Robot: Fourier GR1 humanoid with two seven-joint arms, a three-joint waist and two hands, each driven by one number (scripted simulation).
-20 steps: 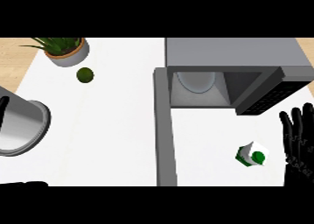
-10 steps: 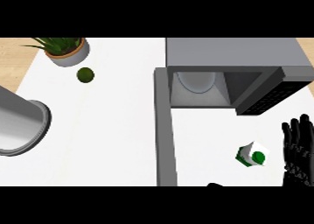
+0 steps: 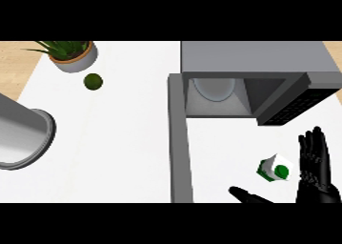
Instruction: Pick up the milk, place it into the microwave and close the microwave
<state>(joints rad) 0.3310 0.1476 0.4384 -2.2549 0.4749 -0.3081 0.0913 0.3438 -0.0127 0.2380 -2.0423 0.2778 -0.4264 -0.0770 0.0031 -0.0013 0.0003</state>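
Head view, approach phase. The right hand (image 3: 315, 167) is sinking toward the lower edge of the view and drawing nearer to the milk (image 3: 275, 169); a second ago it stood higher and further right, and its thumb, then unseen, is now showing below the carton. The fingers are extended and spread apart from the thumb, bracketing the milk without touching it. The milk is standing on the counter (image 3: 117, 157), in front of the microwave (image 3: 251, 81), whose door (image 3: 179, 143) is hanging wide open. The left hand, visible at the left edge a second ago, is no longer showing; only the grey cylinder (image 3: 15, 133) is remaining there. The change suggests that grasping is imminent; lifting, placing and closing are still to come.
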